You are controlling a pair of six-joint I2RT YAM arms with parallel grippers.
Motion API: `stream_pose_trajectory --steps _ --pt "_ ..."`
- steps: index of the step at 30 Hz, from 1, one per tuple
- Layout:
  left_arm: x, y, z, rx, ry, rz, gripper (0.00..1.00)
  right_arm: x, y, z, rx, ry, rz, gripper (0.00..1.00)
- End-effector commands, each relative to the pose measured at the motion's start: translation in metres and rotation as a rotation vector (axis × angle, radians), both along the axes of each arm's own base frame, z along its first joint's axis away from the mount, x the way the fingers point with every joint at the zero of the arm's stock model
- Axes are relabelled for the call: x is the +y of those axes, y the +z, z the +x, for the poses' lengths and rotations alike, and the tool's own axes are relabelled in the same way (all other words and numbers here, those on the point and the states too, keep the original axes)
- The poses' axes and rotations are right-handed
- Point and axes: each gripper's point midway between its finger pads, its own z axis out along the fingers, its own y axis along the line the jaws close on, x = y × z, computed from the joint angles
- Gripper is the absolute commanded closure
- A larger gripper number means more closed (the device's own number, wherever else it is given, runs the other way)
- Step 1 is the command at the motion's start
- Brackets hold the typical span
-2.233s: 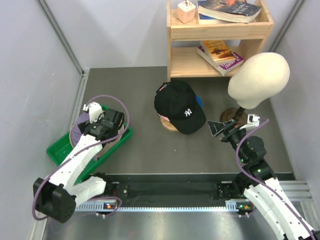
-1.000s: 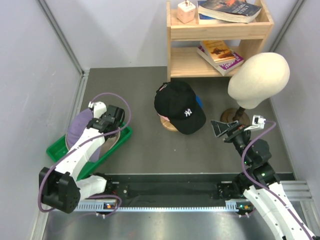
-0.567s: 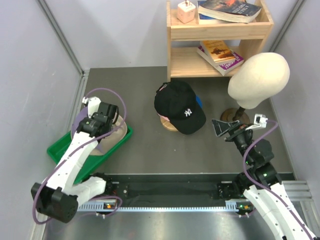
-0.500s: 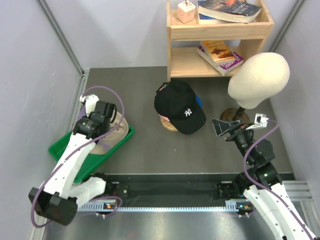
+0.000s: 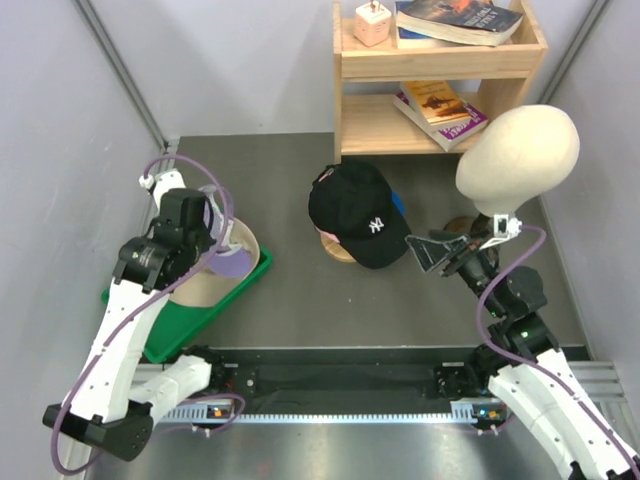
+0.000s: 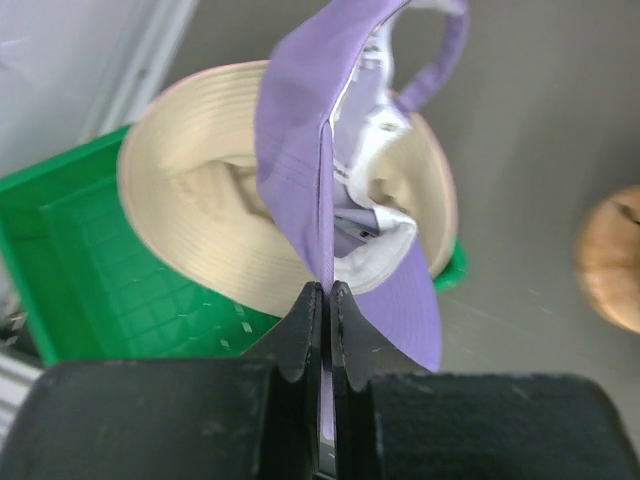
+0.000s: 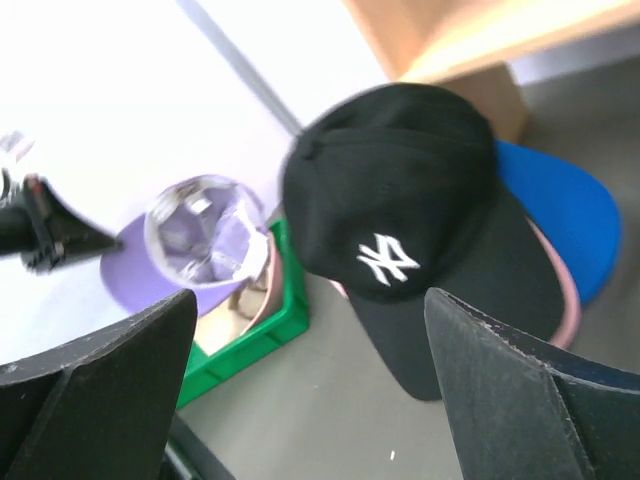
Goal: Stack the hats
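Grey desk below; my left hand is clenched on one thin edge of the lavender cap, which dangles folded above the brimmed hat lying upturned in the green tray at the left. The black cap tops the middle pile; my right hand sits to its right, spread and empty. So slight a pinch could slip in carrying, or the limp cap land crooked. Under the black cap only part of the blue cap shows.

blue cap mostly hidden, wooden stand blurred
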Motion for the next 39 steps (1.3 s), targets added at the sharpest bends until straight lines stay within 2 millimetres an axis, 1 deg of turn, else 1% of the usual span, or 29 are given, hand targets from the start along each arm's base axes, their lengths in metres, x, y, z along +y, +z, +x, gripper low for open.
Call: stream_pose_trajectory --steps 1,2,3,4,5,6,7,8,9,10,11,12,13,14,15,16,17,18,20,21,23,24,29,30,32,33,36,37,39 --pt "-0.032 0.047 0.006 -0.128 -0.137 -0.154 1.0 0.029 0.07 -0.02 -0.216 0.145 -0.013 0.06" --pt "-0.039 0.049 0.009 -0.128 -0.156 -0.178 1.0 0.034 0.076 -0.019 -0.25 0.141 -0.053 0.06" --pt "-0.047 0.059 0.009 -0.145 -0.191 -0.208 1.0 0.043 0.087 -0.014 -0.257 0.145 -0.081 0.06" --pt "-0.051 0.063 0.01 -0.149 -0.208 -0.224 1.0 0.065 0.085 -0.026 -0.254 0.217 -0.113 0.06" --pt "-0.054 0.065 0.013 -0.146 -0.218 -0.229 1.0 0.069 0.087 -0.02 -0.279 0.177 -0.175 0.06" --pt "-0.056 0.072 0.014 -0.161 -0.227 -0.238 1.0 0.085 0.091 -0.018 -0.282 0.196 -0.206 0.05" --pt "-0.059 0.074 0.014 -0.16 -0.242 -0.244 1.0 0.106 0.093 -0.034 -0.304 0.27 -0.224 0.05" --pt "-0.06 0.073 0.015 -0.15 -0.247 -0.242 1.0 0.111 0.093 -0.028 -0.323 0.236 -0.27 0.05" --pt "-0.061 0.079 0.016 -0.161 -0.253 -0.246 1.0 0.128 0.096 -0.028 -0.329 0.259 -0.299 0.05" --pt "-0.064 0.078 0.017 -0.154 -0.267 -0.253 1.0 0.144 0.097 -0.039 -0.344 0.287 -0.321 0.05" --pt "-0.067 0.079 0.016 -0.151 -0.276 -0.261 1.0 0.154 0.097 -0.041 -0.375 0.291 -0.373 0.05" --pt "-0.068 0.081 0.016 -0.157 -0.282 -0.268 1.0 0.173 0.099 -0.043 -0.383 0.307 -0.417 0.04" --pt "-0.07 0.082 0.016 -0.154 -0.293 -0.274 1.0 0.187 0.098 -0.055 -0.391 0.32 -0.449 0.04" --pt "-0.071 0.082 0.016 -0.154 -0.295 -0.278 1.0 0.197 0.098 -0.058 -0.429 0.318 -0.509 0.04" --pt "-0.072 0.083 0.016 -0.153 -0.299 -0.28 1.0 0.215 0.098 -0.059 -0.433 0.323 -0.55 0.04" --pt "-0.073 0.083 0.015 -0.153 -0.305 -0.283 1.0 0.225 0.098 -0.067 -0.452 0.306 -0.588 0.04" --pt "-0.075 0.084 0.015 -0.152 -0.313 -0.29 1.0 0.233 0.096 -0.068 -0.46 0.297 -0.614 0.03" --pt "-0.076 0.086 0.015 -0.156 -0.317 -0.295 1.0 0.249 0.09 -0.068 -0.457 0.288 -0.651 0.03" --pt "-0.076 0.089 0.013 -0.168 -0.319 -0.301 1.0 0.26 0.083 -0.065 -0.448 0.241 -0.701 0.03" --pt "-0.075 0.092 0.013 -0.174 -0.318 -0.302 1.0 0.272 0.075 -0.062 -0.44 0.229 -0.727 0.03" --pt "-0.075 0.094 0.012 -0.18 -0.32 -0.303 1.0 0.277 0.069 -0.057 -0.432 0.177 -0.772 0.04" --pt "-0.076 0.096 0.011 -0.184 -0.323 -0.306 1.0 0.285 0.063 -0.056 -0.432 0.165 -0.795 0.03" --pt "-0.079 0.101 0.007 -0.2 -0.339 -0.33 1.0 0.305 0.051 -0.054 -0.444 0.109 -0.889 0.04" --pt "-0.08 0.103 0.007 -0.205 -0.343 -0.334 1.0 0.312 0.047 -0.053 -0.447 0.104 -0.905 0.04" --pt "-0.082 0.104 0.005 -0.207 -0.352 -0.344 1.0 0.316 0.046 -0.05 -0.451 0.084 -0.925 0.04" --pt "-0.082 0.104 0.004 -0.208 -0.353 -0.347 1.0 0.323 0.046 -0.05 -0.452 0.082 -0.927 0.05" --pt "-0.083 0.105 0.001 -0.212 -0.361 -0.354 1.0 0.336 0.042 -0.048 -0.459 0.08 -0.946 0.13" --pt "-0.082 0.105 0.0 -0.217 -0.364 -0.353 1.0 0.336 0.043 -0.046 -0.456 0.064 -0.953 0.19" --pt "-0.083 0.103 0.0 -0.215 -0.365 -0.355 1.0 0.342 0.04 -0.044 -0.457 0.052 -0.958 0.26"
